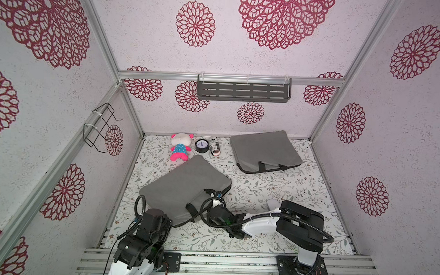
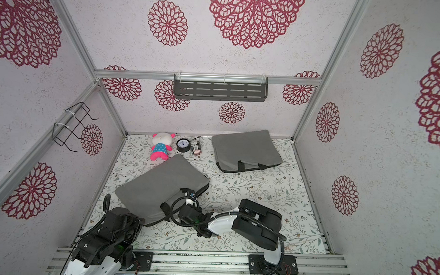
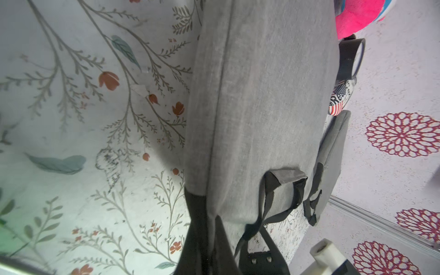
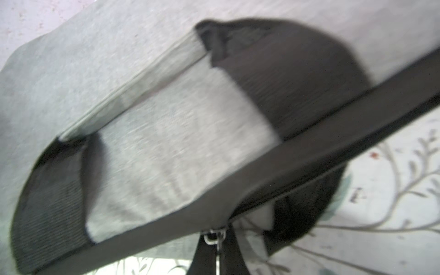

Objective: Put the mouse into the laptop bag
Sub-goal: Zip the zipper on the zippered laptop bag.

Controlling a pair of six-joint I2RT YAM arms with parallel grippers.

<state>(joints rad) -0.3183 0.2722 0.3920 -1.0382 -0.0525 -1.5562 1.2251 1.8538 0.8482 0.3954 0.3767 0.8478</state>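
Note:
The grey laptop bag (image 1: 184,179) lies at an angle at the left-centre of the floral table, its black-edged zipper side toward me. My left gripper (image 1: 172,220) is shut on the bag's near corner; in the left wrist view the gripper (image 3: 229,252) pinches the grey fabric beside a black handle strap (image 3: 266,214). My right gripper (image 1: 216,194) is shut on the metal zipper pull (image 4: 214,234) at the bag's black edge. A small white rounded thing (image 1: 272,203), apparently the mouse, peeks out behind the right arm.
A second grey bag (image 1: 265,151) lies at the back right. A pink plush toy (image 1: 179,146), a black round gauge (image 1: 201,145) and a printed can (image 1: 214,150) line the back. A shelf (image 1: 243,89) and a wire rack (image 1: 101,129) hang on the walls.

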